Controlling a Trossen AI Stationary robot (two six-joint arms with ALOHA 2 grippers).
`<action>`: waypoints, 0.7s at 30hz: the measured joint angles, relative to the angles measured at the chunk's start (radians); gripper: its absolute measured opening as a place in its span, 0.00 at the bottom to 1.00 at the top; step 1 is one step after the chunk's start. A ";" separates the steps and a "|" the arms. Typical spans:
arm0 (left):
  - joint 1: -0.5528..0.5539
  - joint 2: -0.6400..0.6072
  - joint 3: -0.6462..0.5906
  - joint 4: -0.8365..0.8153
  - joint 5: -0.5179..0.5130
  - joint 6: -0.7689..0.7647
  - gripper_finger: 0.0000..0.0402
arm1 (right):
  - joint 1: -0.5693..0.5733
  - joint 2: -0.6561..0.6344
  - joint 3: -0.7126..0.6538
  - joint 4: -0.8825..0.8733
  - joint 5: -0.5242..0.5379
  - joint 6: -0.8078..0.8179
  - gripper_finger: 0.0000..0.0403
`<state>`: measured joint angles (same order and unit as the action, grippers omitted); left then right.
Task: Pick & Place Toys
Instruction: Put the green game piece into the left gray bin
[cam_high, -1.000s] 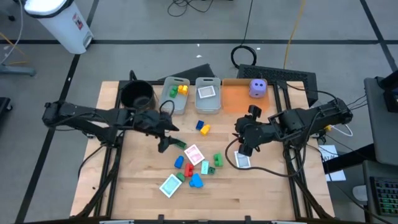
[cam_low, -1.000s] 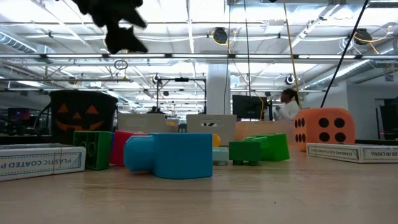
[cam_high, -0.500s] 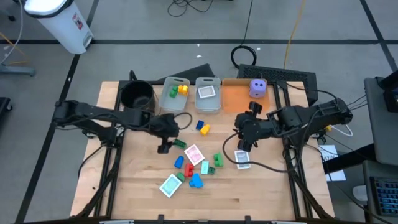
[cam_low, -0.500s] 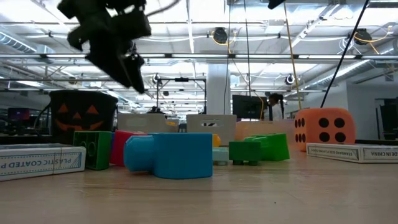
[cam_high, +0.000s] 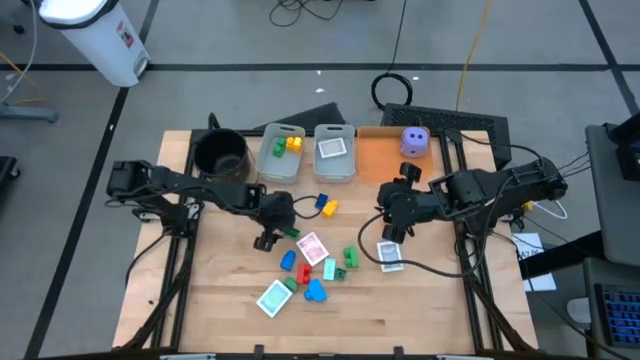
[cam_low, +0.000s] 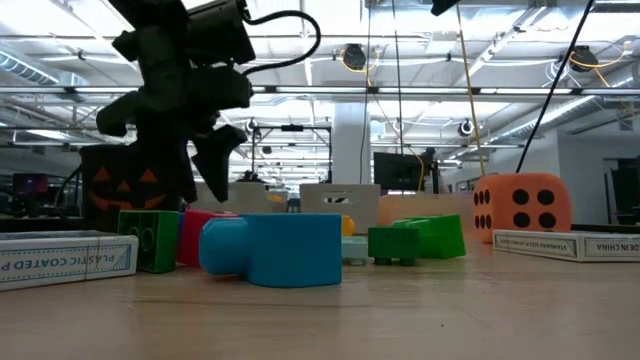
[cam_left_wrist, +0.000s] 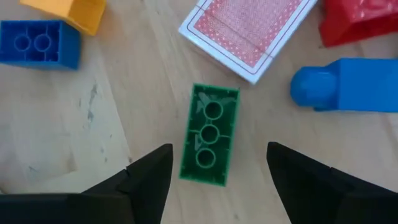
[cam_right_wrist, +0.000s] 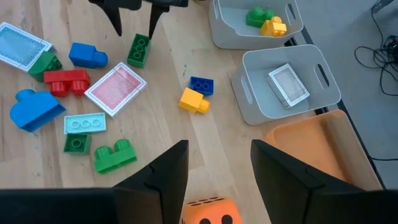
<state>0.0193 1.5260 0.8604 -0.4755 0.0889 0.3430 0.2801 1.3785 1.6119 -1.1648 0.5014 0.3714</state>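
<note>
A green three-stud block (cam_left_wrist: 209, 143) lies flat on the table beside a red-backed card deck (cam_left_wrist: 249, 34). My left gripper (cam_left_wrist: 219, 149) hangs open just over it, one finger on each long side, touching nothing. The high view shows this gripper (cam_high: 266, 240) next to the block (cam_high: 289, 231); in the low view the gripper (cam_low: 200, 175) is still off the table. My right gripper (cam_right_wrist: 219, 146) stands open, high over the orange die (cam_right_wrist: 211, 211), which rests on the table (cam_low: 520, 205). More blocks and cards lie around (cam_high: 316, 290).
At the far edge stand a black pot (cam_high: 220, 152), two clear bins (cam_high: 281, 150) (cam_high: 334, 152) and an orange tray (cam_high: 380, 158) with a purple die (cam_high: 415, 141). Blue and yellow blocks (cam_high: 326, 205) lie near the bins. A card deck (cam_high: 390, 256) lies below my right gripper.
My left gripper has come down toward the green block and rolled about its own axis, so its fingers now stand on either side of the block. The toys have not moved.
</note>
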 joint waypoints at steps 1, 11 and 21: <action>0.000 0.007 0.000 0.003 -0.002 0.013 0.64 | 0.000 0.000 0.000 0.000 0.000 0.000 0.41; 0.001 0.107 0.000 0.013 -0.023 0.055 0.58 | 0.000 0.000 0.000 -0.001 -0.004 0.002 0.41; 0.029 0.111 0.016 0.027 -0.053 0.030 0.46 | 0.000 0.000 0.000 -0.005 -0.004 -0.001 0.41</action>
<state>0.0480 1.6371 0.8761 -0.4487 0.0358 0.3733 0.2802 1.3785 1.6119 -1.1698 0.4974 0.3704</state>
